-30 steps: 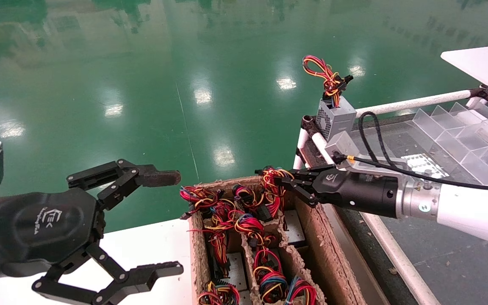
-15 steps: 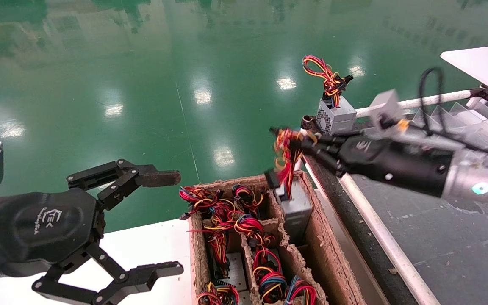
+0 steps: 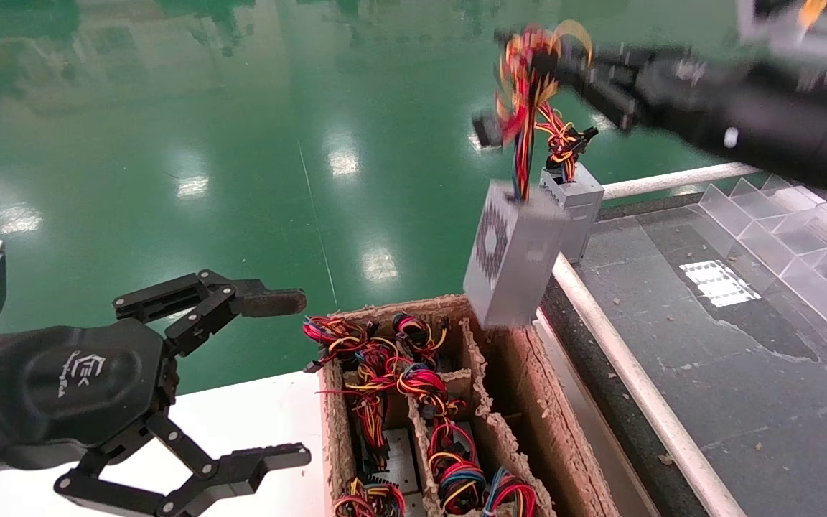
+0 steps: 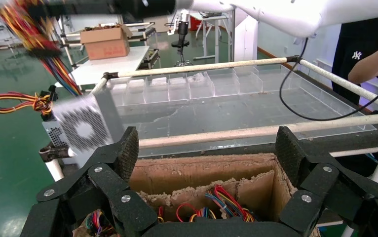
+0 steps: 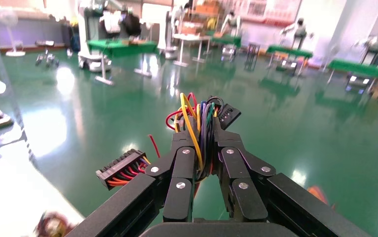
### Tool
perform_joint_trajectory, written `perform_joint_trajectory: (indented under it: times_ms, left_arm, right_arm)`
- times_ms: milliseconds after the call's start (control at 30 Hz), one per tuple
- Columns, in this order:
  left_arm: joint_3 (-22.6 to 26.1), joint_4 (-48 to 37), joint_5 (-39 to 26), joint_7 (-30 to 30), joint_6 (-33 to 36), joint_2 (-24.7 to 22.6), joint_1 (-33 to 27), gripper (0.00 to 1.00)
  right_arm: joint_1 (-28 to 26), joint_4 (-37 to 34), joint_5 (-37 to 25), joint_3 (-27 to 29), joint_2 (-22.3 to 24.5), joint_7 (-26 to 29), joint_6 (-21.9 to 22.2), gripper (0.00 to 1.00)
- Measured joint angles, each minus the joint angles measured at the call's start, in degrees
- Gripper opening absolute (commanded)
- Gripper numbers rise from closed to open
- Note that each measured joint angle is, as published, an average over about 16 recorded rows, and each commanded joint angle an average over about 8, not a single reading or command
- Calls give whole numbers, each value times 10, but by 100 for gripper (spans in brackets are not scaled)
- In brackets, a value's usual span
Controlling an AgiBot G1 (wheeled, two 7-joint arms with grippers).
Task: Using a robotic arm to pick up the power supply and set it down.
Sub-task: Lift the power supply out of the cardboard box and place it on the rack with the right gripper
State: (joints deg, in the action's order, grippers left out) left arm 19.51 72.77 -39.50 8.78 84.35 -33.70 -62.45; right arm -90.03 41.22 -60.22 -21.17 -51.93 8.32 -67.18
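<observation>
The power supply [image 3: 510, 251], a grey metal box with a perforated face, hangs in the air above the far right corner of the cardboard box [image 3: 532, 373]. It dangles from its red, yellow and orange wires [image 3: 525, 93]. My right gripper [image 3: 539, 61] is shut on that wire bundle [image 5: 197, 121], high at the upper right; a black connector [image 5: 120, 170] hangs beside the fingers. In the left wrist view the power supply [image 4: 81, 131] shows blurred, beyond the box. My left gripper [image 3: 304, 377] is parked open, left of the box, holding nothing.
A second grey unit [image 3: 577, 197] with its own wire loop stands on the corner of the dark belt table [image 3: 708, 373], just behind the hanging one. The box's other compartments hold several wired units [image 3: 413, 380]. Clear dividers [image 3: 779, 222] and a white rail [image 3: 636, 388] lie to the right.
The right gripper has risen up and to the right, pulling the power supply by its wires out of the box's far right compartment. The left arm has not moved.
</observation>
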Motion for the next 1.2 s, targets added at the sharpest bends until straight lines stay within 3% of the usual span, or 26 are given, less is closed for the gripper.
perform_joint_trajectory:
  times_ms: [367, 667, 933, 1200]
  left_arm:
    - [0, 0, 0, 0, 0, 0, 0, 100]
    - [0, 0, 0, 0, 0, 0, 0, 100]
    - [0, 0, 0, 0, 0, 0, 0, 100]
    - [0, 0, 0, 0, 0, 0, 0, 100]
  right_arm:
    - [-125, -127, -25, 0, -46, -72, 26, 0]
    - [-201, -231, -37, 7, -54, -154, 62, 0]
    - [-233, -308, -39, 15, -35, -214, 96, 0]
    - [-231, -367, -47, 13, -10, -254, 123, 0]
